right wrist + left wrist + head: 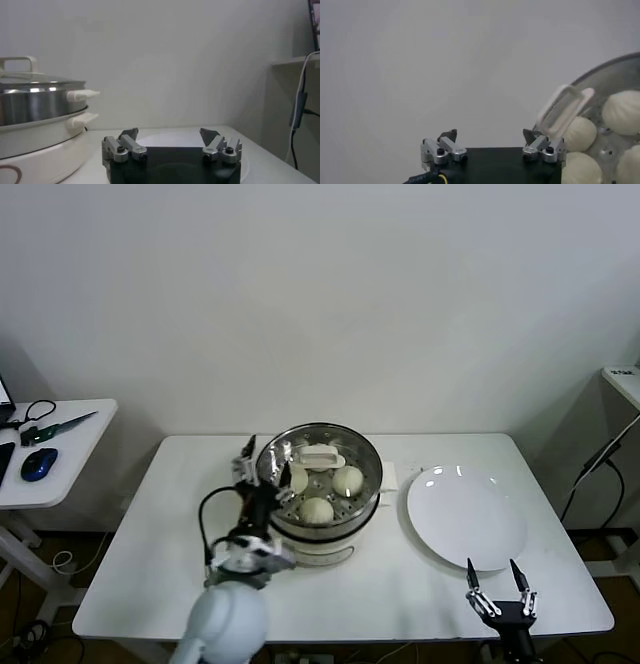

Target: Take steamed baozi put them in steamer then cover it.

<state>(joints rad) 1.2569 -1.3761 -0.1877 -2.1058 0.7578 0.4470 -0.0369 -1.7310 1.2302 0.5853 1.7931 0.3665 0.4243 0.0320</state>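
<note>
No text, label, brand, number or sign can be read in any of the views. The steamer [320, 484], its cover [318, 456], the plate [465, 519] and the desk [150, 584] show no legible marking. A small patch on the shelf [625, 374] at the far right is too small to make out.

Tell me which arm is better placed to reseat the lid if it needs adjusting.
Left, probably. The left gripper is open right beside the steamer, close to the handle of the lid. The right gripper, also open, sits at the table front edge past the plate, farther away.
</note>
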